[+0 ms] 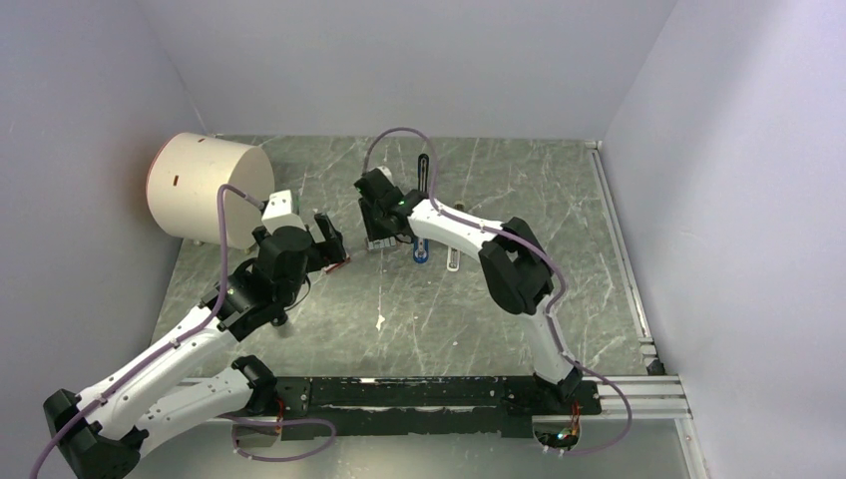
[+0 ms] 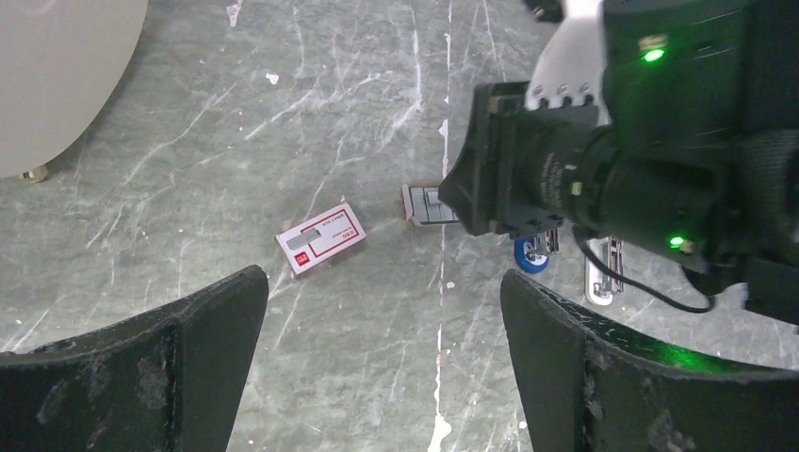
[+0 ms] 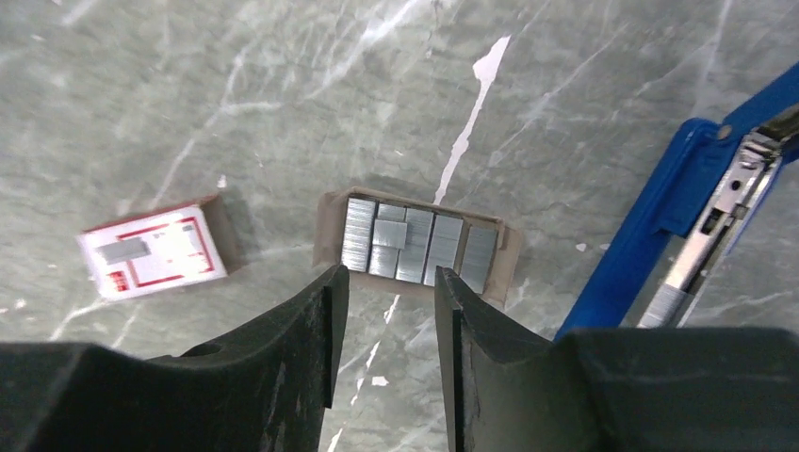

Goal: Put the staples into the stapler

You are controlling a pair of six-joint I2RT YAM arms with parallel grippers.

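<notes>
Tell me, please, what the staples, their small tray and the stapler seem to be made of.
The staples: metal, by their grey, shiny, ribbed strips. The tray: probably cardboard, matte brown with thin walls. The stapler: glossy blue body, painted metal or plastic, hard to tell; its inner rail looks bare bright metal.

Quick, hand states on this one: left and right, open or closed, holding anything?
Left hand: wide open, empty.
Right hand: narrowly open, holding nothing, poised over the tray of staples.
</notes>
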